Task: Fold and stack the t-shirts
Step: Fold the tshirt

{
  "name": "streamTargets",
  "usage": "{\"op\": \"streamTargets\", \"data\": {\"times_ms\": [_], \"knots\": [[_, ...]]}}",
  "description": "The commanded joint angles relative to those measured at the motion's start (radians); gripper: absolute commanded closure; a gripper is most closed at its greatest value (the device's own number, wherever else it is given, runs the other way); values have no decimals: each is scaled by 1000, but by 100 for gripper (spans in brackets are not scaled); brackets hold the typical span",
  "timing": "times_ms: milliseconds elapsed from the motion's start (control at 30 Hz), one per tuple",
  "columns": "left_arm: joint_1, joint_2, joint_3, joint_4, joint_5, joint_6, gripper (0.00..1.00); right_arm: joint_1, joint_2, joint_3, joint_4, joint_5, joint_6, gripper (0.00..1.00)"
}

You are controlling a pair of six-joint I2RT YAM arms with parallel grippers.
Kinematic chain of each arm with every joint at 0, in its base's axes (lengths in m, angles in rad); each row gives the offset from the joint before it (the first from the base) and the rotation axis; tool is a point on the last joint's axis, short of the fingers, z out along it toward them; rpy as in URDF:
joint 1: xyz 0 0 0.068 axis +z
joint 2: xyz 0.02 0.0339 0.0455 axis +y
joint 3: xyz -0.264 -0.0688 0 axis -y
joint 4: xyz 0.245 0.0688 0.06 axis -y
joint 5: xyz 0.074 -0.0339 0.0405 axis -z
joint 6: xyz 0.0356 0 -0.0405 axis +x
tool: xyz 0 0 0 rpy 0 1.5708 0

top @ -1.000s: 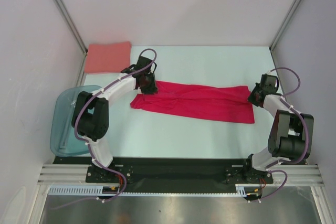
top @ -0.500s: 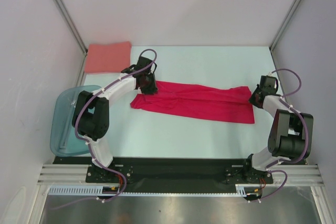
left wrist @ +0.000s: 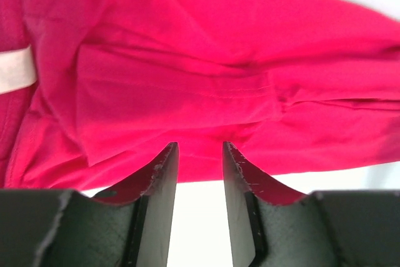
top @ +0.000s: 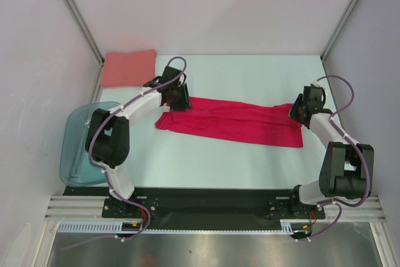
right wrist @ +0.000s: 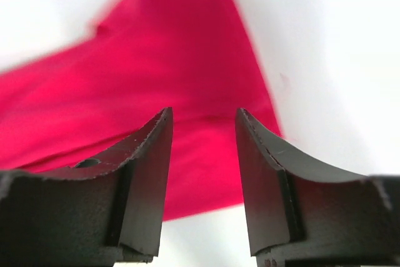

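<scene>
Crimson t-shirt lies flat, left fingers over one end, right fingers over the other, both pairs spread.

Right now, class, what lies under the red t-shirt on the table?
The pale table shows around the red t-shirt, so it lies on that. Anything beneath its folded layers is covered.

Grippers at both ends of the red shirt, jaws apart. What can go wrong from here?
1. The left gripper and right gripper are open, no cloth between the fingers; closing may catch only the top layer of the red t-shirt and undo the fold.
2. The folded pink t-shirt lies close to the left arm; a sweep might nudge it.
</scene>
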Motion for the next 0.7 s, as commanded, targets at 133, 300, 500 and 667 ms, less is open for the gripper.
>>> {"op": "streamTargets", "data": {"times_ms": [133,300,500,667], "knots": [[4,26,104,88,48,-18,60,45,104,158,74,-150,15,48],[63,95,240,24,-18,21,55,-3,241,305,23,-159,-16,32],[148,260,443,-110,-78,164,43,-73,334,368,-1,-270,-87,20],[200,371,559,-173,-101,239,41,-128,370,370,13,-340,-110,17]]}}
